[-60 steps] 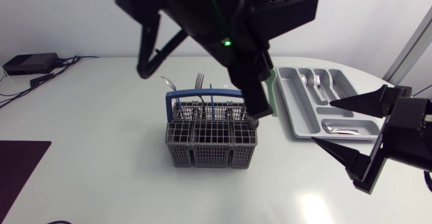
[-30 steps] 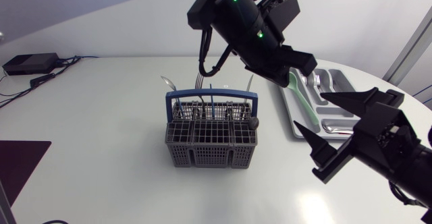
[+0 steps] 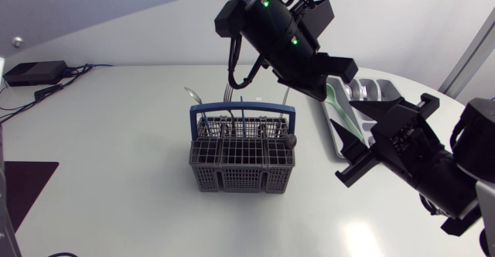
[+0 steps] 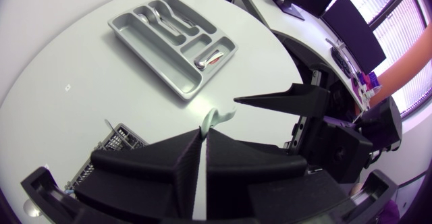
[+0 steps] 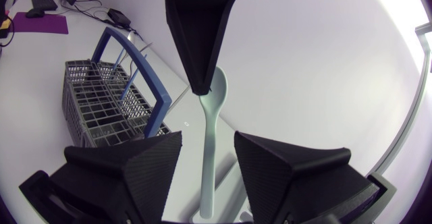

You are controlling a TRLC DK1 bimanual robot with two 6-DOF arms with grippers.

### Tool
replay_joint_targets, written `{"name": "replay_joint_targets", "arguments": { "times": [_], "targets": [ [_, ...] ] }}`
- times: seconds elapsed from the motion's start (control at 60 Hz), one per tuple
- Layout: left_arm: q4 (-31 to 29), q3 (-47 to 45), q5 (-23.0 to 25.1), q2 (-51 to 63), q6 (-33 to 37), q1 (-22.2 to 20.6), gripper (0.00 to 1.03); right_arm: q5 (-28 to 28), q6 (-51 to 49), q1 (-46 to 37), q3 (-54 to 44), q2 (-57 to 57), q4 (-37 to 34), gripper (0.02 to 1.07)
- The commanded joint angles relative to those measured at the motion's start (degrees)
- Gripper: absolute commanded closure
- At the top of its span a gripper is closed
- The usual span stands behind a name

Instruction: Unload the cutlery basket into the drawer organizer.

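Holding pale green spoon (image 3: 337, 106) firmly clamped, left gripper (image 3: 331, 79) is at upper centre-right | right gripper (image 3: 352, 141) spread wide on both sides of the spoon, not touching it | cutlery basket (image 3: 242, 164) at mid-frame with forks (image 3: 228, 94), well apart | drawer organizer (image 3: 384, 92) at right, partly hidden by both grippers

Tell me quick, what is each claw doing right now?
Left gripper: closed, holding the green spoon.
Right gripper: open around the spoon's handle, not gripping it.

Drawer organizer (image 3: 379, 90) partly behind left arm (image 3: 282, 36) and right pincer (image 3: 346, 141); spoon (image 5: 208, 156) handle's end hidden.
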Motion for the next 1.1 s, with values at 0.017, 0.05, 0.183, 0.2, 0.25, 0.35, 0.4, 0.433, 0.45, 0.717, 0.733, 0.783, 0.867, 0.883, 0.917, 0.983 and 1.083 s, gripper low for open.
{"name": "replay_joint_targets", "arguments": {
  "times": [0.017,0.05,0.183,0.2,0.25,0.35,0.4,0.433,0.45,0.717,0.733,0.783,0.867,0.883,0.917,0.983,1.083],
  "targets": [
    [-0.28,1.55,0.52,1.59,-2.09,0.84,0.89,0.92,-1.01,0.57,-1.11,1.73,2.08,0.57],
    [-0.37,1.46,0.6,1.59,-2.09,0.84,0.89,1.0,-1.18,0.57,-1.02,2.0,2.35,0.57],
    [-0.55,1.29,0.69,1.68,-2.44,0.84,0.89,1.71,-1.62,0.66,-0.49,3.4,3.49,0.61],
    [-0.55,1.29,0.78,1.68,-2.44,0.93,0.89,1.79,-1.62,0.74,-0.4,3.49,3.66,0.61],
    [-0.63,1.29,1.13,1.76,-2.61,0.93,0.89,2.32,-1.71,1.18,-0.14,4.19,3.84,0.62],
    [-0.72,1.29,1.39,1.85,-2.88,1.02,0.89,3.02,-2.06,1.89,0.39,4.9,4.46,0.66],
    [-0.81,1.29,1.48,2.03,-2.97,1.02,0.89,3.55,-2.24,2.33,0.65,5.33,4.81,0.67],
    [-0.9,1.29,1.57,2.12,-2.97,1.11,0.89,3.73,-2.33,2.59,0.91,5.69,4.81,0.7],
    [-0.9,1.29,1.57,2.12,-2.97,1.11,0.89,3.73,-2.33,2.59,1.0,5.86,4.9,0.71],
    [-1.07,0.5,1.75,2.38,-2.97,1.28,0.89,4.43,-2.85,2.59,1.53,7.8,6.39,0.84],
    [-0.99,0.5,1.75,2.47,-2.97,1.28,0.89,4.43,-2.85,2.68,1.44,7.88,6.48,0.85],
    [-0.99,0.58,1.75,2.47,-3.14,1.2,0.89,4.43,-2.94,2.59,1.35,7.88,6.92,0.87],
    [-1.07,0.58,1.83,2.47,-3.14,1.11,0.89,4.43,-3.03,2.59,1.35,7.97,6.92,0.87],
    [-1.07,0.5,1.83,2.47,-3.14,1.11,0.89,4.43,-3.03,2.59,1.35,8.06,7.0,0.87],
    [-1.07,0.5,1.83,2.47,-3.14,1.02,0.89,4.43,-3.03,2.59,1.27,8.15,7.0,0.87],
    [-1.07,0.5,1.83,2.47,-3.14,1.02,0.89,4.43,-3.03,2.59,1.27,8.24,7.09,0.88],
    [-1.07,0.5,1.83,2.38,-3.14,0.93,0.89,4.43,-3.21,2.5,1.18,8.24,7.09,0.88]
  ]
}}
